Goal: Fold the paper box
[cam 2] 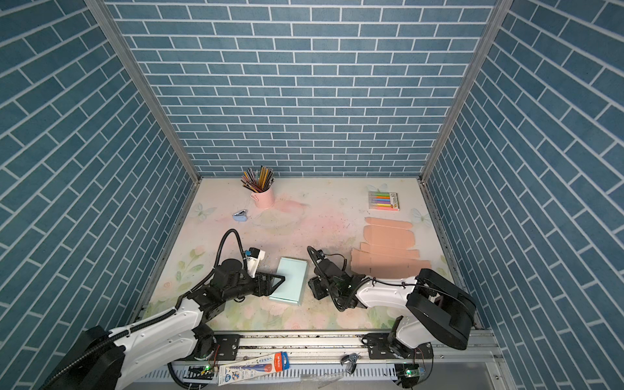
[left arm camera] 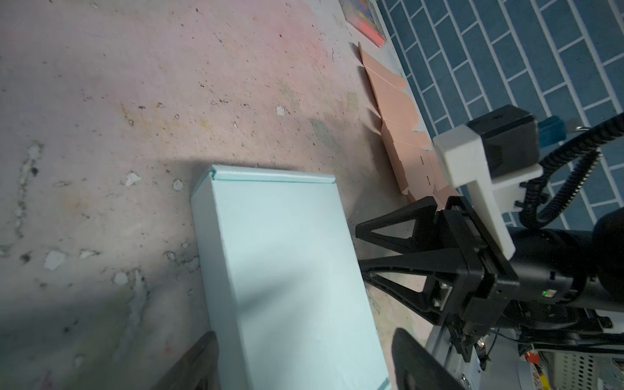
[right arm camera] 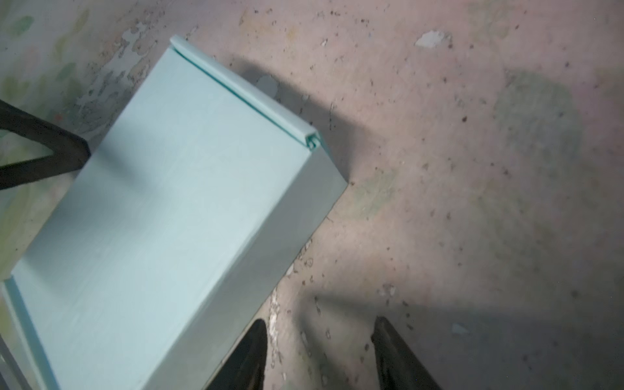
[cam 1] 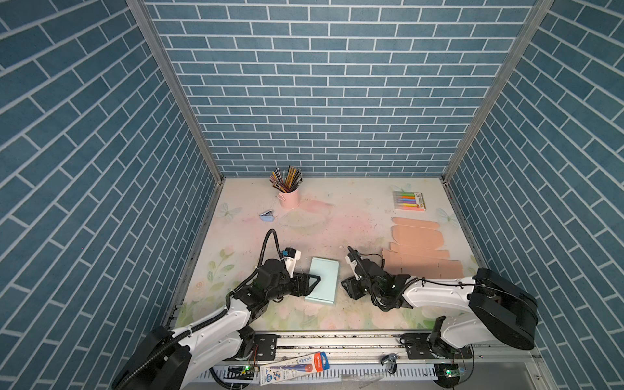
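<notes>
- Paper box (cam 1: 322,280), pale blue and already closed into a flat rectangular carton, lies on the worktop (cam 1: 337,229) between the two hands. A tucked lip shows along one short end.
- Left hand (cam 1: 314,282) is spread wide. In both top views one finger reaches over the box's left long edge, and in the left wrist view the box runs between the fingers (left arm camera: 199,364). No clamp shows, so I judge it holds nothing. Whether a pad brushes the card I cannot tell.
- Right hand (cam 1: 346,286) is about half open and empty. In the right wrist view only bare worktop lies between its fingers (right arm camera: 253,354), which sit just beside the box's right wall, apart from it.
- Flanking the box this way looks meant to stop it sliding and to square its sides. With every panel shut, the folding seems done or nearly so.
- Left arm comes in low from the near left, wrist bent so the hand points across at the box. Right arm mirrors it from the near right, forearm nearly level, hand aimed leftward.
- Farther right, flat salmon box blanks (cam 1: 418,256) lie spread out, well apart from the blue box, probably stock for later folds.
- At the back are a pink pencil cup (cam 1: 288,199) and a marker pack (cam 1: 409,201).
</notes>
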You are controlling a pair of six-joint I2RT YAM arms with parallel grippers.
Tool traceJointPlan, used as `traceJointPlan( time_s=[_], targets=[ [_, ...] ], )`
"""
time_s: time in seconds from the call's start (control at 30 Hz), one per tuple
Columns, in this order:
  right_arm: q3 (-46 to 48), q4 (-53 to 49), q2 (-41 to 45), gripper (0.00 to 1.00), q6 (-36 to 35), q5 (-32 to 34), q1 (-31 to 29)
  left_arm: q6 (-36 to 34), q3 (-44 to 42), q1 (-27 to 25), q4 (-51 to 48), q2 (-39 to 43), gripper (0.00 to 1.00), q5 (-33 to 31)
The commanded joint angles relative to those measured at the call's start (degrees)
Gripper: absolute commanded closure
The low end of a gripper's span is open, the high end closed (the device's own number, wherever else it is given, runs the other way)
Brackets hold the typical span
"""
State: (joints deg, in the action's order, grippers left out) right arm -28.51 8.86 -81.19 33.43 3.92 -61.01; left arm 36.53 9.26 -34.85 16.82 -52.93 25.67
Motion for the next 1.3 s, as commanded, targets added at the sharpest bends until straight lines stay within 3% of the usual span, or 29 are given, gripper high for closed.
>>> traceJointPlan(
  time_s=[0.0,0.57,0.97,1.27],
  targets=[
    [1.17,-2.09,1.12,0.48,4.29,2.25,-2.13,1.91,-1.55,-1.40,-2.09,2.33,0.19,0.83],
    [0.57,-2.36,-1.92,0.52,10.88,3.55,-11.11,6.15,-4.25,-9.66,-1.48,3.40,0.18,-3.78],
    [-2.03,0.35,-3.15,0.53,10.17,3.46,-12.16,9.52,-3.29,-15.99,1.98,1.73,0.19,-7.44],
    [-4.40,2.40,-6.43,0.54,9.33,1.88,-12.46,9.23,-1.54,-16.52,2.21,0.35,0.19,-8.06]
  ],
)
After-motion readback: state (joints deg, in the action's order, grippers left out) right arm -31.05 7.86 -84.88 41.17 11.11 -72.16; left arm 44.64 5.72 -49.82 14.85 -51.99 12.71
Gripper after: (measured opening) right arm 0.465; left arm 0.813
